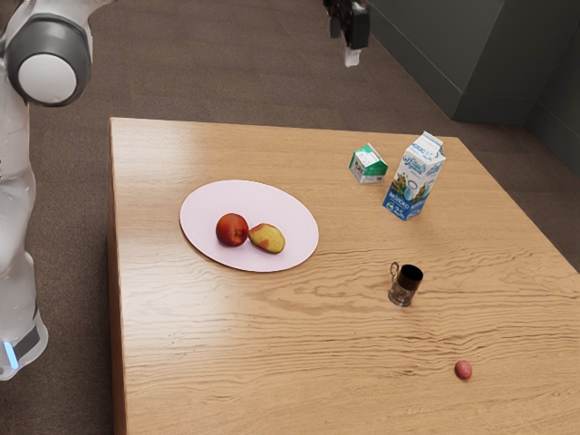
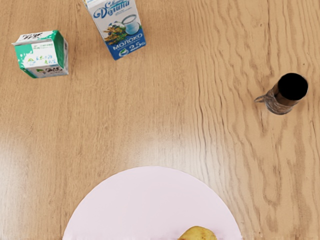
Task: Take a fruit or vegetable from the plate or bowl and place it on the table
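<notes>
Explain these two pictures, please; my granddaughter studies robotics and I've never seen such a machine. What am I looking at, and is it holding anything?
The machine is a single white robot arm. The exterior view comes from a camera at its side; the wrist view comes from one on its hand, looking down at the table.

On the table is a pale pink plate with a red fruit and a yellowish one side by side. Around it stand a small green-and-white carton, a tall milk carton and a dark cup; a little reddish ball lies farther off. I can make out nothing held.
</notes>
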Controlling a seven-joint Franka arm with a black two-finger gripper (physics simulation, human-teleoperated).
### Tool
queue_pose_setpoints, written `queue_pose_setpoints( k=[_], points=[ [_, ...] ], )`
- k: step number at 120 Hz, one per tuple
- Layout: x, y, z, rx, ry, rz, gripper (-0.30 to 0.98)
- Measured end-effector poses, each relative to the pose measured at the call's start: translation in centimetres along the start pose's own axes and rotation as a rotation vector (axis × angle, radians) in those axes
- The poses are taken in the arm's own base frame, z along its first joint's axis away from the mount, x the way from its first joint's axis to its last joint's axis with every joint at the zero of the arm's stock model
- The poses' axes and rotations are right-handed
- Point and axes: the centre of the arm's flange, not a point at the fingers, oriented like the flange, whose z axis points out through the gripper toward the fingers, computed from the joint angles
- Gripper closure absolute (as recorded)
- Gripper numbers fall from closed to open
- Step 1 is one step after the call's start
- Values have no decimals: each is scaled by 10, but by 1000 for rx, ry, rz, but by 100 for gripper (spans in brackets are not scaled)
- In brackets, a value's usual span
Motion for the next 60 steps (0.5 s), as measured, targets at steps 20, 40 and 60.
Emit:
queue_pose_setpoints(
  k=[20,40,60],
  points=[
    [30,7,71,13,-115,-5,0],
    [41,7,92,21,-130,-17,0],
    [31,9,117,12,-162,-13,0]
  ],
)
